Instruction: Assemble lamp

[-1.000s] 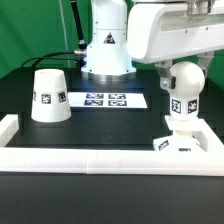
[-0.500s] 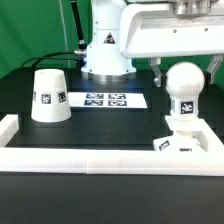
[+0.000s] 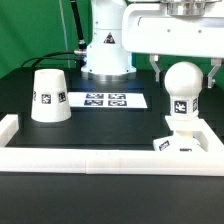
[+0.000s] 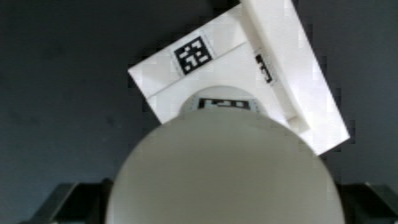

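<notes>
Bulb (image 3: 184, 88) on base (image 3: 186, 144) — held by gripper (image 3: 187, 72), jaws closed on it.

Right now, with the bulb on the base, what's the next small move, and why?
Probably keep turning the gripper to screw the bulb into the base: its jaws grip either side of the bulb, which stands upright on the base, and the shade sits apart at the exterior view's left.
</notes>
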